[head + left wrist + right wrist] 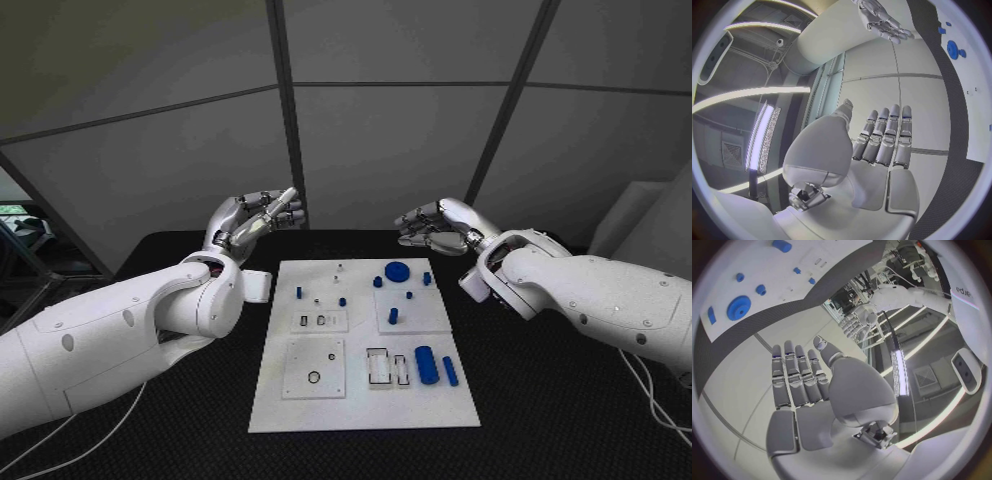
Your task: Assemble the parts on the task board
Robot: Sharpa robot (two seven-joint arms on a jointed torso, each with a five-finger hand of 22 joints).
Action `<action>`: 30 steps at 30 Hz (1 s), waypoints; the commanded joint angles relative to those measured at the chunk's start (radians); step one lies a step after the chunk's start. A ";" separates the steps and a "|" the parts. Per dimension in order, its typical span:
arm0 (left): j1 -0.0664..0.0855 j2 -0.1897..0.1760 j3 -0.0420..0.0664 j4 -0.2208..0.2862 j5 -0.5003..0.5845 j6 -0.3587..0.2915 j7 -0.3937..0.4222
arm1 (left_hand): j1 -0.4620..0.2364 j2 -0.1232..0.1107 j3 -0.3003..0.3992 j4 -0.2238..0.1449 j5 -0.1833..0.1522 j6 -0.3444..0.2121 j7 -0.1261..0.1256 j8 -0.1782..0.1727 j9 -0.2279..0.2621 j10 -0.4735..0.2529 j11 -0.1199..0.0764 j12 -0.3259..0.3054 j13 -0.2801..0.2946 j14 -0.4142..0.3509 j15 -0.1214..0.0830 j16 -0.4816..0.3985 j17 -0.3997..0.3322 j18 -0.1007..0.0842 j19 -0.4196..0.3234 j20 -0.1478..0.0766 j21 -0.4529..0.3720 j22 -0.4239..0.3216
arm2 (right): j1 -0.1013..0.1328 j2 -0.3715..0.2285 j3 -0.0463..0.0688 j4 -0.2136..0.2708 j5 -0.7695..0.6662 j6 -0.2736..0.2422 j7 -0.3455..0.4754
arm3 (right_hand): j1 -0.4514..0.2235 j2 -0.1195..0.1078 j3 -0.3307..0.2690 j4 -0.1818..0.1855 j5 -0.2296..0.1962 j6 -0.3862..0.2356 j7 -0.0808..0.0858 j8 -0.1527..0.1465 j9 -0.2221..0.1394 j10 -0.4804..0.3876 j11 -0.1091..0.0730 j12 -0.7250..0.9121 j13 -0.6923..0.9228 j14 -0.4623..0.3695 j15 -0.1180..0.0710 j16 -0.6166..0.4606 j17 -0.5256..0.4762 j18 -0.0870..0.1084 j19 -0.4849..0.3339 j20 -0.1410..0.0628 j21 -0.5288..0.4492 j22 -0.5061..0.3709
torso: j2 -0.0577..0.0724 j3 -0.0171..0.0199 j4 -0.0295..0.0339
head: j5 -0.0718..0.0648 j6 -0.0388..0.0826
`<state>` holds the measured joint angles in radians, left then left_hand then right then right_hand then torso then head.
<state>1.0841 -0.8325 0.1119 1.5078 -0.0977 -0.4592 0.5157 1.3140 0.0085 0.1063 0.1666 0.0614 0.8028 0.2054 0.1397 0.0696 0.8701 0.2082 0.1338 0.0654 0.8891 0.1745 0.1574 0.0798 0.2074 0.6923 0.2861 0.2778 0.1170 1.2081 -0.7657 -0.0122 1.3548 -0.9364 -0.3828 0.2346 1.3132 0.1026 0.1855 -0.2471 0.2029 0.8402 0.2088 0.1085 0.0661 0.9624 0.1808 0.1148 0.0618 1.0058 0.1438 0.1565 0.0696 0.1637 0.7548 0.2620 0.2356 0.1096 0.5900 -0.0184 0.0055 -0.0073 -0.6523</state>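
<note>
The white task board lies in the middle of the black table. Blue parts sit on it: a round disc at the far end, small pegs beside it, an upright cylinder, and a thick capsule with a thinner bar at the near right. My left hand is raised above the table beyond the board's far left corner, fingers straight and empty. My right hand hovers beyond the far right corner, also empty, fingers extended. The disc appears in the right wrist view too.
Grey wall panels stand close behind the table's far edge. Two round, black-rimmed holes are in the board's near-left square plate. Black table surface stretches on both sides of the board.
</note>
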 commanded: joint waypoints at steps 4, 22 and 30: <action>0.002 -0.023 0.001 0.054 -0.034 0.069 -0.029 | 0.016 0.005 0.000 -0.013 0.001 -0.031 0.052 -0.024 -0.007 -0.006 0.007 -0.026 -0.003 0.030 0.000 -0.009 0.004 -0.024 0.035 -0.002 0.014 -0.003 | 0.032 0.019 0.004 -0.011 -0.401 0.088 -0.203 | -0.020 -0.062 0.069 -0.027 0.002 0.160 -0.019 0.016 0.003 0.205 -0.059 -0.013 0.006 0.286 -0.088 0.062 0.045 0.023 0.209 -0.074 0.114 0.036 | 0.045 -0.0039 0.0157 | -0.005 0.002; 0.000 -0.058 0.002 0.155 -0.034 0.049 -0.027 | 0.017 0.008 -0.001 -0.017 0.000 -0.011 0.052 -0.028 -0.005 0.001 0.007 -0.029 -0.002 0.015 0.004 -0.032 -0.001 -0.026 0.038 -0.001 0.008 -0.010 | 0.066 0.071 0.005 -0.008 -0.792 0.240 -0.321 | -0.027 -0.147 0.084 0.022 0.005 0.201 -0.056 -0.037 0.001 0.197 -0.091 -0.050 0.004 0.505 -0.140 0.817 0.626 0.019 0.392 -0.177 0.525 0.271 | 0.125 -0.0091 0.0339 | -0.022 0.026; -0.001 -0.063 0.002 0.173 -0.034 0.051 -0.028 | 0.017 0.008 -0.001 -0.017 0.000 -0.011 0.052 -0.029 -0.005 0.001 0.007 -0.029 -0.002 0.014 0.004 -0.033 -0.002 -0.026 0.037 -0.001 0.007 -0.011 | 0.066 0.084 0.006 -0.013 -0.825 0.257 -0.332 | -0.024 -0.162 0.096 0.031 0.005 0.192 -0.058 -0.042 0.000 0.158 -0.085 -0.051 0.003 0.490 -0.134 0.893 0.701 0.019 0.378 -0.170 0.555 0.291 | 0.146 -0.0112 0.0381 | -0.026 0.029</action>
<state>1.0824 -0.8940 0.1129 1.6768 -0.1220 -0.4207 0.4844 1.3201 0.0146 0.1048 0.1571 0.0613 0.7846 0.1981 0.1155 0.0631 0.8668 0.2132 0.1117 0.0642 0.9118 0.1768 0.1277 0.0795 0.2002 0.7238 0.2860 0.2858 0.1076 1.2714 -0.6828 -0.0078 1.3423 -1.7092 -0.1580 -0.0757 1.2888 -0.0464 0.2755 -0.2150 0.2030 1.0386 0.1530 0.0693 0.0671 1.1269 0.0963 0.0676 0.0654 1.4653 0.0034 1.0446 0.7661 0.1792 1.1363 0.0874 0.7871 0.3990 0.7248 -0.0285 0.0411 -0.0331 -0.6262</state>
